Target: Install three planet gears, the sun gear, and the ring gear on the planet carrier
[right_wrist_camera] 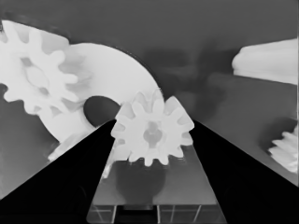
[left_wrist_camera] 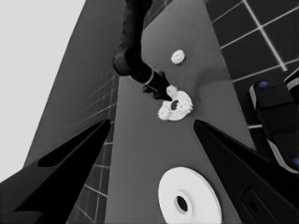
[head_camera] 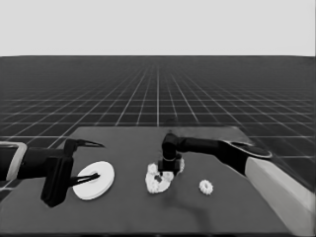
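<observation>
The smaller round part (head_camera: 154,183) lies mid-table; the right wrist view shows its dark centre hole and two small gears (right_wrist_camera: 35,77) sitting on it. My right gripper (head_camera: 166,172) stands over this part, shut on another small gear (right_wrist_camera: 152,133) held just beside the hole above the part's rim. A fourth gear (head_camera: 206,186) lies loose on the table to the right. The larger round part (head_camera: 94,180) lies at the left, beneath my waiting left gripper (head_camera: 100,159), which is open and not holding it.
A white piece (right_wrist_camera: 266,60), cut off by the right wrist view's edge, lies close behind the smaller round part. Dark machinery with blue lights (left_wrist_camera: 275,116) stands past the table's edge. The right arm's pale grey forearm (head_camera: 281,185) crosses the table's right side.
</observation>
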You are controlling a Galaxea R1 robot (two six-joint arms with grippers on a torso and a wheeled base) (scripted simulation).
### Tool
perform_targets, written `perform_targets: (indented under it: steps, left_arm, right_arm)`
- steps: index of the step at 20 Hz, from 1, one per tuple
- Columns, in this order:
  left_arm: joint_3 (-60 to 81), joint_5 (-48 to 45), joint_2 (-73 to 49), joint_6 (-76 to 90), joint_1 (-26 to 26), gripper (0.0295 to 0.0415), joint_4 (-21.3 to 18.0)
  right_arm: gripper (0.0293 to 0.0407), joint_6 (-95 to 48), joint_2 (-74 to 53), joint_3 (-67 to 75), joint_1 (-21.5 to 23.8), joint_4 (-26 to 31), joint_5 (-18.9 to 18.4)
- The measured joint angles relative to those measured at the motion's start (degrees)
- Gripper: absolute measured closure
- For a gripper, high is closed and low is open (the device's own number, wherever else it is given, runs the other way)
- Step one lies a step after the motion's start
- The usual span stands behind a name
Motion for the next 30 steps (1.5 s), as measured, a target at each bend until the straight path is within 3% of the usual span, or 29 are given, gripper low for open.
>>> perform_targets:
  steps: [4, 6, 8, 14, 17, 24, 25, 26, 30]
  left_arm:
    - [0.0, 0.0, 0.0, 0.0, 0.0, 0.0326, 0.0]
    - [0.0, 0.0, 0.0, 0.0, 0.0, 0.0326, 0.0]
    - [0.0, 0.0, 0.0, 0.0, 0.0, 0.0326, 0.0]
    - [0.0, 0.0, 0.0, 0.0, 0.0, 0.0326, 0.0]
    - [0.0, 0.0, 0.0, 0.0, 0.0, 0.0326, 0.0]
    - [0.0, 0.0, 0.0, 0.0, 0.0, 0.0326, 0.0]
    - [0.0, 0.0, 0.0, 0.0, 0.0, 0.0326, 0.0]
    - [0.0, 0.0, 0.0, 0.0, 0.0, 0.0326, 0.0]
    - [0.0, 0.0, 0.0, 0.0, 0.0, 0.0326, 0.0]
  right_arm:
    - [0.0388, -0.2, 0.1, -0.3, -0.3, -0.3, 0.2]
    - [0.0329, -0.2, 0.1, -0.3, -0.3, -0.3, 0.2]
    - [0.0316, -0.2, 0.1, -0.4, -0.3, -0.3, 0.2]
    - [0.0315, -0.2, 0.1, -0.4, -0.3, -0.3, 0.2]
    - [0.0315, 3.0, -1.4, 5.0, 6.6, 6.1, -2.6]
    - [0.0315, 3.3, -1.5, 5.5, 8.5, 8.0, -3.0]
    - [0.0315, 5.0, -12.7, 20.7, 8.5, 7.9, -3.2]
    - [0.0315, 3.3, -22.0, 26.9, 8.5, 8.0, -3.0]
    - [0.0315, -2.9, -32.6, 30.2, 8.7, 8.4, -2.0]
